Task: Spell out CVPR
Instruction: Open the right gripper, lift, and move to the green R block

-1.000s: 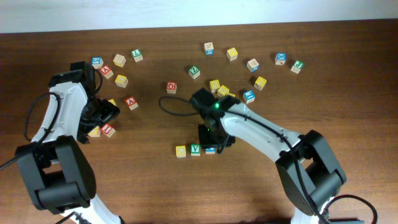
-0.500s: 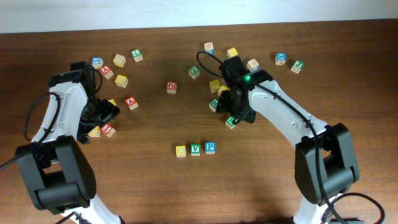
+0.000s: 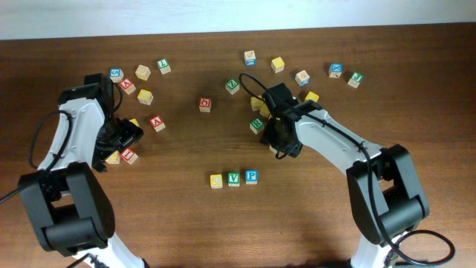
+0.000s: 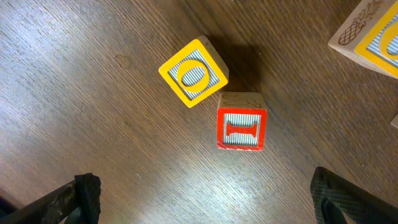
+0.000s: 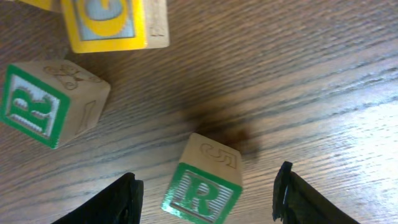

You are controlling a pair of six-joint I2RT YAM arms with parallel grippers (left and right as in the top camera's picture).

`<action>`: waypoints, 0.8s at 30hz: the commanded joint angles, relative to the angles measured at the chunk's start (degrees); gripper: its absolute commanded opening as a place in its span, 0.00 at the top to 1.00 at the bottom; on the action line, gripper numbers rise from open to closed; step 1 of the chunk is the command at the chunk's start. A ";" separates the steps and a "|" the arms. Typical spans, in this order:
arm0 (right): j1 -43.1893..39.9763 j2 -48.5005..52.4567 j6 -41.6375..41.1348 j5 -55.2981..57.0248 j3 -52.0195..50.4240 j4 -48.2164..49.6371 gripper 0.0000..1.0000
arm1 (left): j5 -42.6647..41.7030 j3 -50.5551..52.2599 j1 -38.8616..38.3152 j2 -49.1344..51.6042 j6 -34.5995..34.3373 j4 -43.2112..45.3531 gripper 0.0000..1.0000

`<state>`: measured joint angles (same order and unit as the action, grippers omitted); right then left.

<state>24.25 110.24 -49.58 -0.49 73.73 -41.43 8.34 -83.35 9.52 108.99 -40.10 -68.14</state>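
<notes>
A row of three blocks lies at the front centre: yellow C (image 3: 216,180), green V (image 3: 233,178) and blue P (image 3: 251,176). My right gripper (image 3: 278,143) hovers open up and to the right of the row. In the right wrist view a green R block (image 5: 202,186) lies tilted on the wood between the open fingers (image 5: 208,196), untouched. A second green R block (image 5: 43,102) lies to its left and also shows overhead (image 3: 256,125). My left gripper (image 3: 123,140) is open and empty over a yellow O block (image 4: 193,71) and a red I block (image 4: 241,121).
Loose letter blocks are scattered along the back: a red A (image 3: 156,123), a red O (image 3: 205,105), yellow blocks (image 3: 258,102) beside my right arm, and several at the far right (image 3: 336,71) and far left (image 3: 142,72). A yellow G block (image 5: 112,22) lies near the R blocks.
My right gripper left the blue P at the end of the row, swung up and right to the block cluster, then settled open over a green R block. The left arm has not moved.
</notes>
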 commanded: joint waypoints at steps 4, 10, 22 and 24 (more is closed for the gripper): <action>1.62 1.18 -0.48 2.71 -0.59 0.76 0.40 | 0.22 0.13 0.39 0.42 -0.15 -0.04 0.01; 1.62 1.79 -0.48 2.71 -0.63 1.05 0.47 | 0.22 0.13 0.39 0.42 -0.15 -0.04 0.01; 1.62 1.79 -0.44 4.20 -0.90 1.79 0.58 | 0.22 0.13 0.39 0.42 -0.15 -0.04 0.01; 1.62 1.79 -0.44 4.17 -0.90 1.81 0.59 | 0.22 0.13 0.39 0.42 -0.15 -0.02 0.01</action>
<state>25.61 111.61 -49.63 2.15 73.21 -39.70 8.34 -83.35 9.52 108.99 -40.10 -68.14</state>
